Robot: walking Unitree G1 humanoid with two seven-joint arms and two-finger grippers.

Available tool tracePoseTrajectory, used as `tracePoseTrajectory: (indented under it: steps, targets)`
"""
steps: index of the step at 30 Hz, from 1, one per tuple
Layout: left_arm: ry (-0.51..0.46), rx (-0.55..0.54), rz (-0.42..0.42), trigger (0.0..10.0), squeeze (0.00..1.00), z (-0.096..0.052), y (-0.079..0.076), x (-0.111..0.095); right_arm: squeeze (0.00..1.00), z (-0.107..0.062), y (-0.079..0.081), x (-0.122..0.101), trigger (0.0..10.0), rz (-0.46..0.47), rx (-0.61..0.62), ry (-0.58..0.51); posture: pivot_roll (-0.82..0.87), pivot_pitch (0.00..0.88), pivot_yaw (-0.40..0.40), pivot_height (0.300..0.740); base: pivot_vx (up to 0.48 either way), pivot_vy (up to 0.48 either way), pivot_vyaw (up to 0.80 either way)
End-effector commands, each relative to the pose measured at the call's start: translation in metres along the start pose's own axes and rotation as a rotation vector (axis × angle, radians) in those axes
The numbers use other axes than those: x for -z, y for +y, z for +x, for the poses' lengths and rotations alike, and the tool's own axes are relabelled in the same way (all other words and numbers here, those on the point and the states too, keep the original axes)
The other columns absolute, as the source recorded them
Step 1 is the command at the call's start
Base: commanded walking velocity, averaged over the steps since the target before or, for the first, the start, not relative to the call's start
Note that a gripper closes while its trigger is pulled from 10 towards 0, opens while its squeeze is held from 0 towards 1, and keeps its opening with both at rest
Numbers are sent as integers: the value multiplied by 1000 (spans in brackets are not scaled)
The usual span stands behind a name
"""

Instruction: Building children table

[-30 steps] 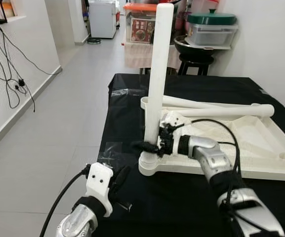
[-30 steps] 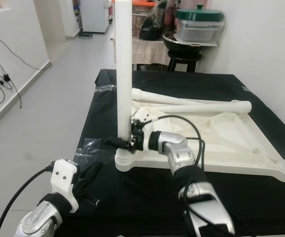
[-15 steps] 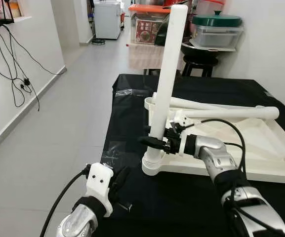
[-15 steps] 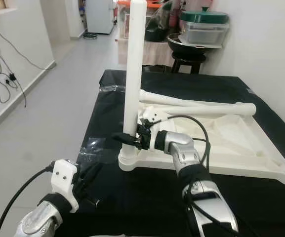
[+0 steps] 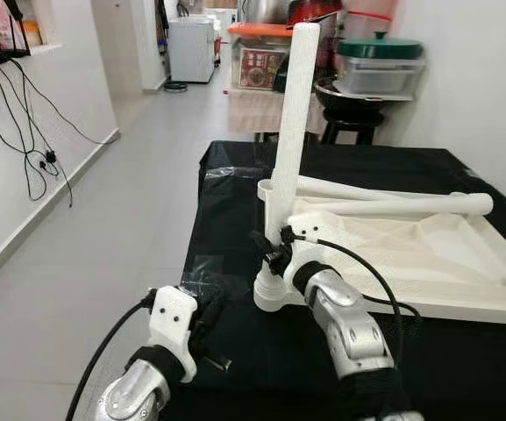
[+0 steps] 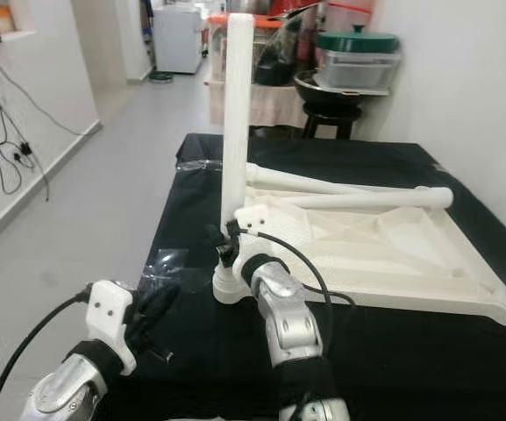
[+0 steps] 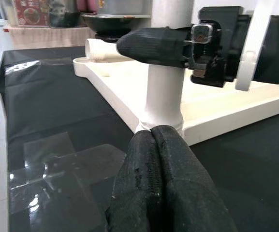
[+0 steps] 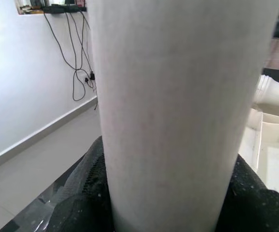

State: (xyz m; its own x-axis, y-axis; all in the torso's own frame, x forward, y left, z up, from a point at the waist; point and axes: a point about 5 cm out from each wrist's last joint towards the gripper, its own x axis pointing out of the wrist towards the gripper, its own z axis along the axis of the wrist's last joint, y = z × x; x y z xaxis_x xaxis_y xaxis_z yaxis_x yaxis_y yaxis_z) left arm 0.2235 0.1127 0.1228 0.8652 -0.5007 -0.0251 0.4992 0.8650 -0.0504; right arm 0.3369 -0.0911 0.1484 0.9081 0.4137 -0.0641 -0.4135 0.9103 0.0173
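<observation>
A white children's table top [image 5: 428, 254] lies upside down on a black-covered table [image 5: 235, 175]. One white leg [image 5: 289, 132] stands upright in the near left corner socket [image 5: 270, 294]. My right gripper [image 5: 270, 246] is shut on this leg just above the socket; in the right wrist view the leg [image 8: 178, 96] sits between the black fingers [image 8: 81, 193]. In the left wrist view the leg [image 7: 164, 96] rises with the right gripper's finger [image 7: 154, 46] across it. My left gripper [image 7: 152, 131] is shut and empty, low at the table's near left corner [image 5: 207, 317], short of the socket.
Two loose white legs [image 5: 393, 204] lie across the far side of the table top. Clear tape patches [image 5: 202, 267] are stuck to the black cloth. Behind the table stand a stool with a wok [image 5: 349, 92] and storage boxes [image 5: 380, 66]. Open floor [image 5: 103, 228] lies left.
My right forearm has swung from the right of the leg round to its near side, with the gripper still on the leg. The left gripper has stayed put. The camera shifted slightly.
</observation>
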Motion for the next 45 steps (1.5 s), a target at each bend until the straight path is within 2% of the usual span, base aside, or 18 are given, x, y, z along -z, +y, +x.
tracePoseTrajectory:
  steps: [1, 3, 4, 8, 10, 11, 12, 13, 14, 18, 24, 25, 27, 28, 35, 42, 43, 45]
  targets:
    - [17, -3, -3, 10000, 0, -1, 1, 3, 0, -3, -8, 20, 10000, -15, 42, 110, 80, 0, -64, 740, 0, 0, 0]
    - [13, -13, -1, 10000, 0, -1, 1, 2, 0, -2, -8, 17, 10000, -26, 45, 103, 81, 0, -65, 740, 0, 0, 0]
    - [11, -20, 0, 10000, 0, -1, 1, 2, 1000, -4, -6, 11, 10000, -13, 59, 94, 82, 0, -65, 740, 0, 0, 0]
    - [12, -13, -6, 10000, 0, 0, 1, 2, 1000, 2, 0, -13, 10000, -4, -102, -26, 73, 0, -63, 740, 0, 0, 0]
    - [12, -8, -8, 10000, 0, 1, 0, 2, 1000, 3, 3, -23, 10000, 29, -263, -78, 72, 0, -64, 740, 0, 0, 0]
    - [12, -7, -9, 10000, 0, 1, 0, 2, 106, 3, 4, -24, 10000, 40, -298, -87, 72, 0, -64, 740, 0, 0, 0]
    - [12, -6, -10, 10000, 0, 1, 0, 2, 0, 2, 3, -27, 10000, 18, -401, -102, 69, 0, -63, 740, 0, 0, 0]
    - [12, -6, -10, 10000, 0, 1, 0, 2, 0, 2, 3, -27, 10000, 18, -401, -102, 69, 0, -63, 740, 0, 0, 0]
    - [12, -2, -12, 10000, 0, 1, -1, 3, 0, 2, -4, -31, 10000, -80, -591, -85, 75, 0, -68, 740, 0, 0, 0]
    - [12, -3, -12, 10000, 0, 1, -2, 3, 0, 3, -8, -31, 10000, -134, -739, -38, 84, 0, -73, 740, 0, 0, 0]
    - [14, -7, -8, 10000, 0, 0, -3, 3, 0, 14, -13, -38, 10000, -133, -780, -5, 91, 0, -79, 740, 0, 0, 0]
    - [14, -8, -8, 10000, 0, 0, -3, 3, 0, 14, -14, -39, 4157, -121, -802, -7, 92, 0, -79, 740, 0, 0, 0]
    - [14, -8, -8, 10000, 0, 0, -3, 3, 0, 14, -14, -39, 4157, -121, -802, -7, 92, 0, -79, 740, 0, 0, 0]
    - [14, -8, -8, 10000, 0, 0, -3, 3, 0, 14, -15, -40, 0, -110, -828, -7, 92, 0, -79, 740, 0, 0, 0]
    - [13, -8, -9, 10000, 0, 0, -4, 3, 0, 8, -25, -37, 0, -85, -895, -5, 85, 0, -78, 740, 0, 0, 0]
    - [12, -7, -14, 10000, 0, 0, -5, 3, 0, 3, -34, -25, 0, -86, -731, -7, 76, 0, -75, 740, 0, 0, 0]
    - [12, -7, -14, 10000, 0, 0, -5, 3, 0, 5, -32, -17, 0, -86, -600, 16, 72, 0, -81, 740, 0, 0, 0]
    - [12, -7, -14, 10000, 0, -1, -4, 3, 0, 12, -34, -4, 0, -65, -89, 30, 64, 0, -79, 740, 0, 0, 0]
